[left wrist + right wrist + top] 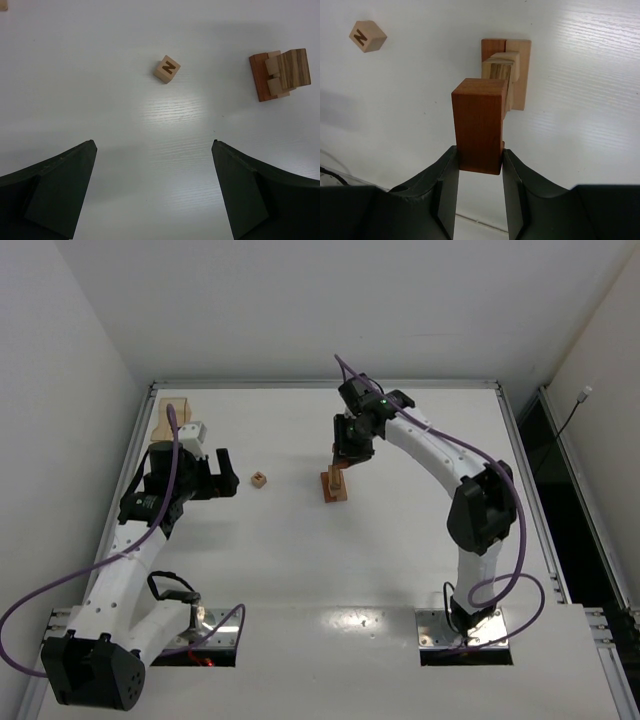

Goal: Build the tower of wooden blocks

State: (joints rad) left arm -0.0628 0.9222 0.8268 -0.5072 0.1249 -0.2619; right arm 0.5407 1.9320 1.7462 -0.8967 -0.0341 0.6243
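The right gripper [479, 161] clamps a reddish-brown block [479, 125], seemingly just above the tower [512, 65]. The left gripper [154, 146] gapes empty, with the N cube [167, 68] ahead.

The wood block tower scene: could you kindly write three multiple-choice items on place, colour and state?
1. Where is the lettered cube? A) in a gripper B) on the table, apart from the tower C) atop the tower
2. What colour is the block in the right gripper? A) blue B) white C) reddish-brown
3. How is the left gripper? A) open, empty B) shut on the cube C) shut on a bar
B, it lies alone on the table; C, the right wrist view shows it; A, its jaws stand wide apart.
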